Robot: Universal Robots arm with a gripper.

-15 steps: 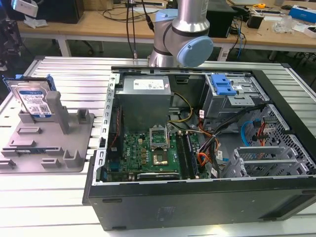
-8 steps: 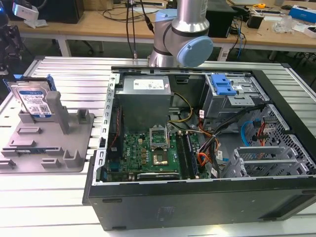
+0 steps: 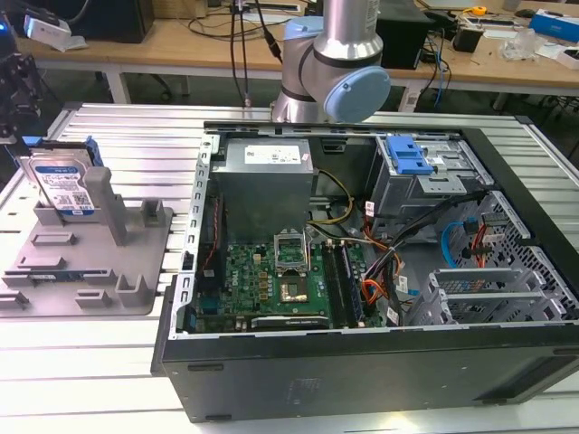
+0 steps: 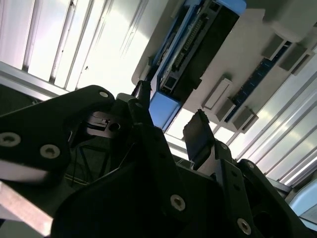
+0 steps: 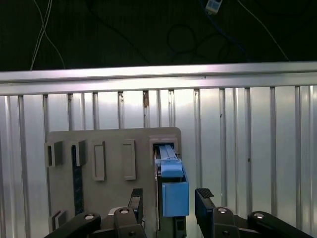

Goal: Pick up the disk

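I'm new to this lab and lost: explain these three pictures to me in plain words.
The machine is a robot arm ending in a gripper. The exterior view comes from a camera off the arm: a slatted metal table carries an open computer case and a grey holder, with the disk standing on edge in the holder. Both wrist views come from cameras riding on the arm. In the first wrist view the gripper is open, one finger on each side of the disk, gaps showing. Nothing is held yet.
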